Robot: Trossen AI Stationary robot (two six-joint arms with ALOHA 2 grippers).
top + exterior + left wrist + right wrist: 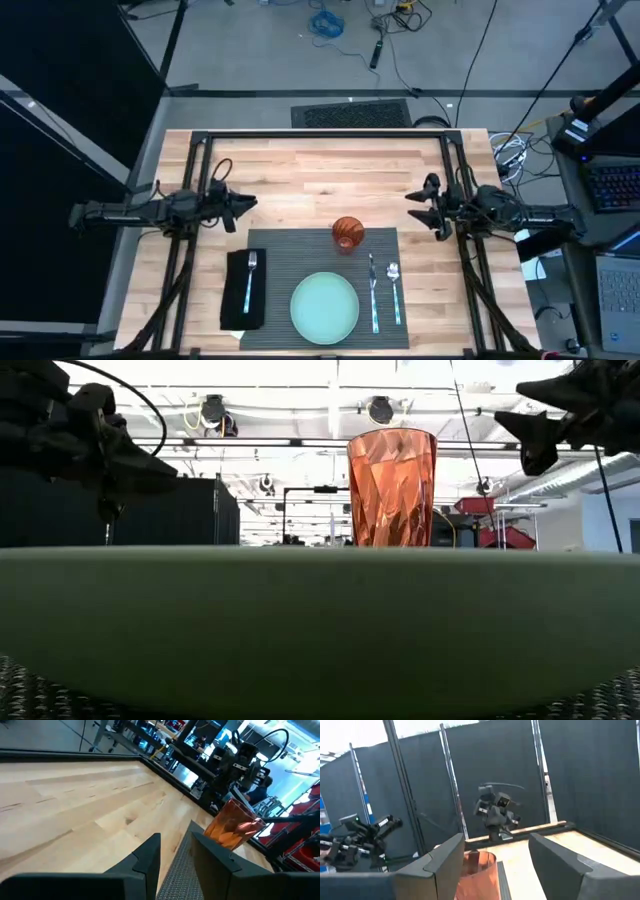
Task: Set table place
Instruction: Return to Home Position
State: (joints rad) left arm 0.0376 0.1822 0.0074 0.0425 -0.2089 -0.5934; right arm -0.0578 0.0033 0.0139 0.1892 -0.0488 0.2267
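Here, the left gripper (245, 210) hovers above the left side of the table (320, 175). Its two fingers are parted by a narrow gap and hold nothing. The right gripper (415, 207) mirrors it above the right side, fingers spread wide and also empty. The two claws point toward each other across bare wood, and both are apart from the setting.

Between and in front of them, the dark grey ribbed placemat (300, 250) lies at the middle of the table's front edge. A pale green plate (325, 307) sits on the mat's front half. An orange-brown faceted glass (347, 233) stands upright at the mat's back edge, just behind the plate. A knife (373, 295) and a spoon (394, 290) lie side by side near the mat's right edge, the knife nearer the plate. A black napkin (235, 300) lies across the mat's left edge with a fork (251, 272) on top.

The setting looks complete, so the step in hand seems to be parking the arms. The next move calls only for drawing each arm away toward its own side. Neither arm should pass low over the glass.
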